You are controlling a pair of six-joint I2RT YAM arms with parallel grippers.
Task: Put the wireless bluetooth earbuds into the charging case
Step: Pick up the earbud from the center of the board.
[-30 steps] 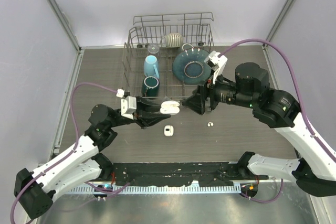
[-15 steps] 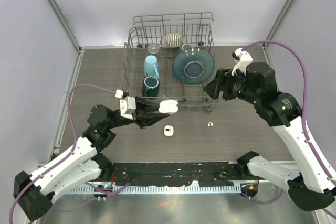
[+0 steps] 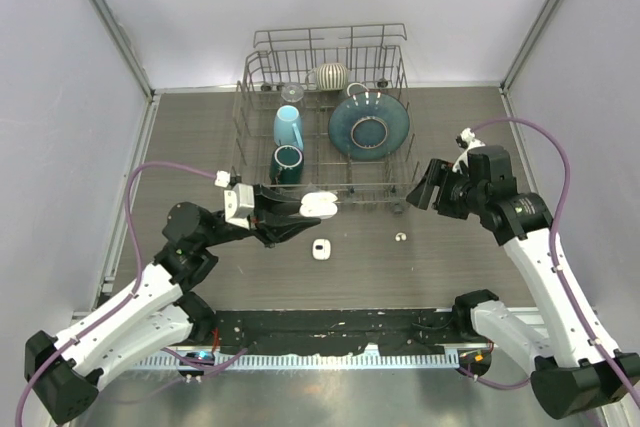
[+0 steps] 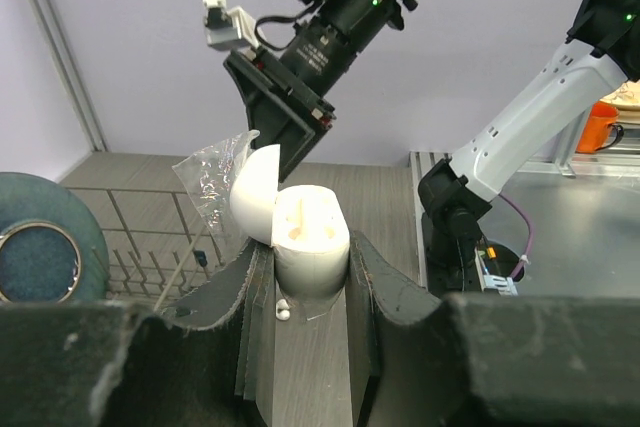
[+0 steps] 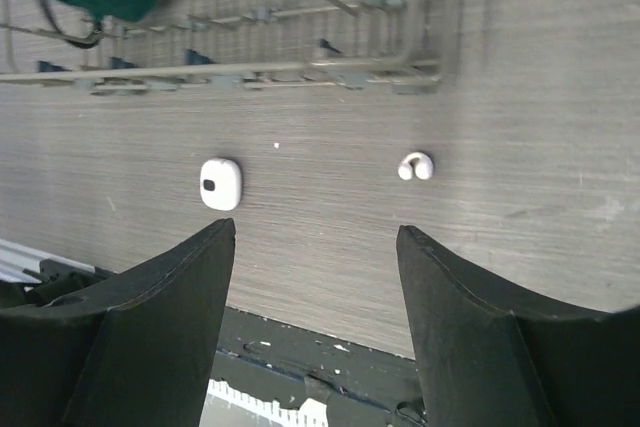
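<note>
right wrist view: right gripper jaws stand wide apart with nothing between them, hanging over the table. just ahead of the jaws, off toward the finger on the view's right, one loose earbud lies on bare wood. it reads as a small arch. its long axis runs across the view, roughly parallel to the line between the two fingers, and both ends curl back toward the jaws. my read: the gap needs to shift sideways over it, and the wrist needs to turn, to pinch across its short side. ahead of the other finger lies a shut spare case. beyond both, the dish rack.

top view: the right arm is the nearer one to the earbud. left gripper is clamped on the charging case, lid up, held off the table and well apart from the earbud. can't tell whether a bud already sits inside.
</note>
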